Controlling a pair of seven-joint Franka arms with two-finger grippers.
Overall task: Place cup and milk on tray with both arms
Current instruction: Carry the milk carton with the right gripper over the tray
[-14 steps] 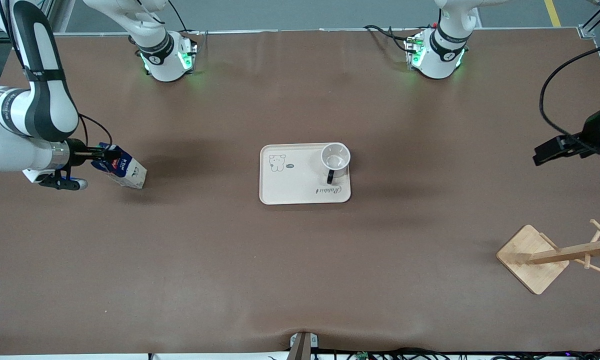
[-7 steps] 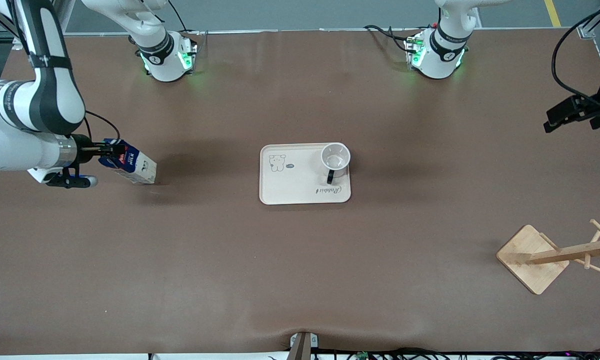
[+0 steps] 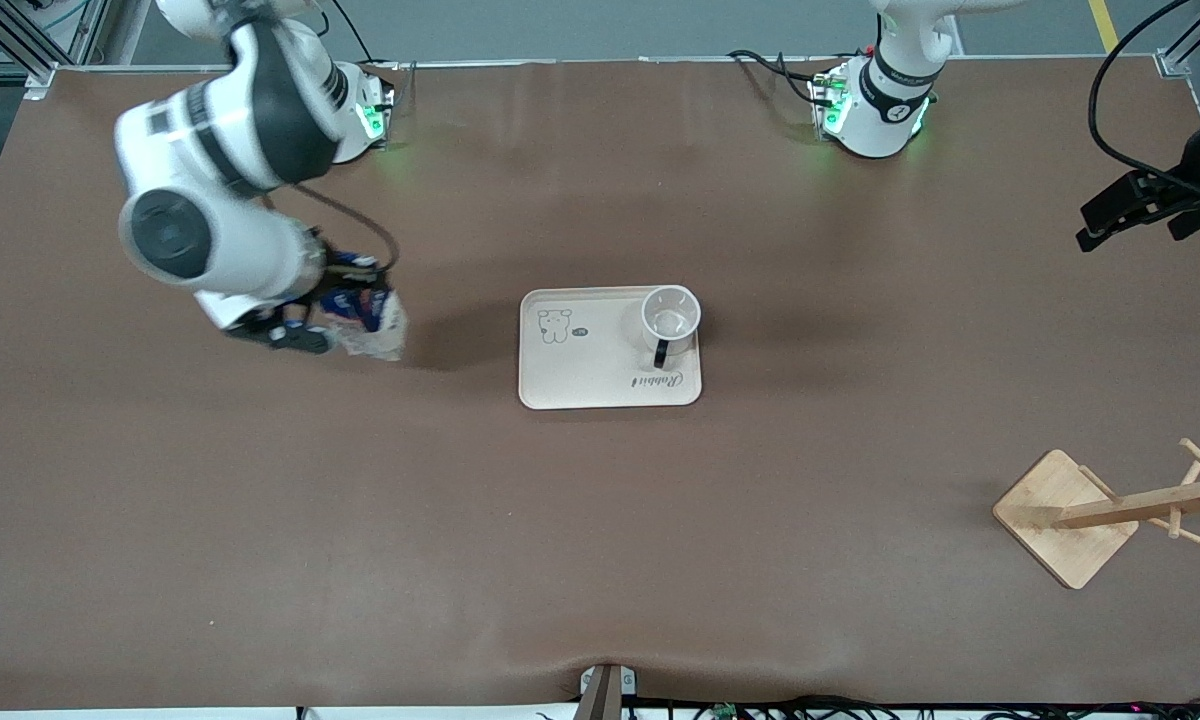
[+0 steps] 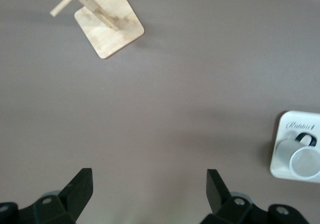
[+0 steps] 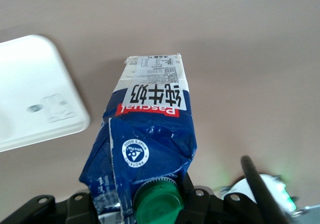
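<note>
The cream tray point(image 3: 580, 375) lies mid-table with the white cup point(image 3: 671, 317) standing on its corner toward the left arm's end, black handle toward the front camera. My right gripper point(image 3: 345, 300) is shut on the top of the blue milk carton point(image 3: 365, 322) and holds it tilted above the table between the right arm's end and the tray. In the right wrist view the carton point(image 5: 150, 134) fills the middle, green cap point(image 5: 159, 202) between the jaws, the tray point(image 5: 35, 94) beside it. My left gripper point(image 3: 1110, 222) is open and empty, high over the left arm's end. The left wrist view shows tray point(image 4: 281, 149) and cup point(image 4: 300, 160).
A wooden rack with a square base point(image 3: 1065, 517) lies near the left arm's end, nearer the front camera; it also shows in the left wrist view point(image 4: 109, 28). Brown table surface surrounds the tray.
My right arm has swung the milk carton from the right arm's end toward the tray. My left gripper has shifted slightly near the table's edge.
</note>
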